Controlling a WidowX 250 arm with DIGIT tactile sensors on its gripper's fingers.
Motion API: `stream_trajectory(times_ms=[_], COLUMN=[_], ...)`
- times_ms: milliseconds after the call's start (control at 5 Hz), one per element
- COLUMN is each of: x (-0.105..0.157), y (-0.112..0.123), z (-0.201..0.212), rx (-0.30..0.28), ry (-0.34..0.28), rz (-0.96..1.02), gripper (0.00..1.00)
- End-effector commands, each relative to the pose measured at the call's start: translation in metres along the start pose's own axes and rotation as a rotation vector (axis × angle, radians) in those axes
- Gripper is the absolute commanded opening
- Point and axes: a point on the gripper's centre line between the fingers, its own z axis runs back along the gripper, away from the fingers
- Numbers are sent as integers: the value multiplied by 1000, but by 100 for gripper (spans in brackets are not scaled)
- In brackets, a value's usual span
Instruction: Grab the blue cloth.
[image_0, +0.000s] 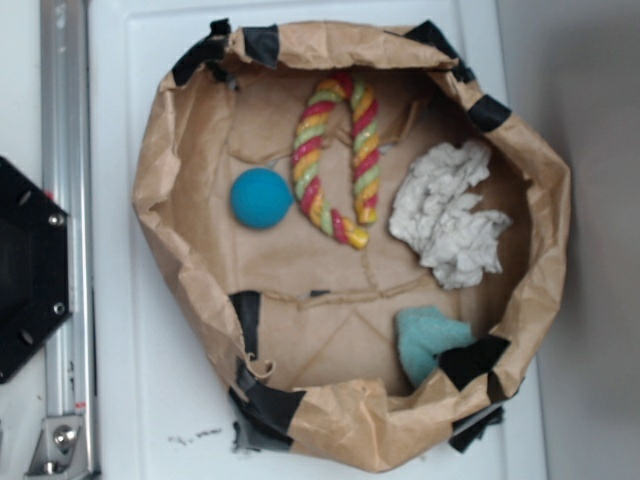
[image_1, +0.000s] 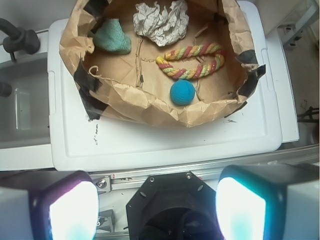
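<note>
The blue cloth (image_0: 428, 340) (image_1: 113, 37) is a small teal fuzzy lump lying in a corner of the brown paper bag tray (image_0: 170, 170) (image_1: 150, 107), close to its wall and a strip of black tape. In the wrist view my gripper (image_1: 157, 210) hangs high above the robot's black base, well short of the tray, with its two glowing pads (image_1: 72, 212) wide apart and nothing between them. The gripper does not show in the exterior view.
Inside the tray lie a round blue ball (image_0: 261, 198) (image_1: 182, 92), a red-yellow-green twisted rope loop (image_0: 336, 160) (image_1: 192, 61) and a crumpled white piece of paper. The tray rests on a white lid (image_1: 165, 142); a metal rail (image_0: 68, 240) and the black base (image_0: 25, 270) lie beside it.
</note>
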Motion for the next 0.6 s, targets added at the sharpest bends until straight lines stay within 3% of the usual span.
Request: stream_trajectory(times_ms=[0, 400], x=[88, 136], y=[10, 7], z=[-48, -97], rx=[147, 211], ry=[-155, -219], rz=[-157, -364], gripper=[100, 100])
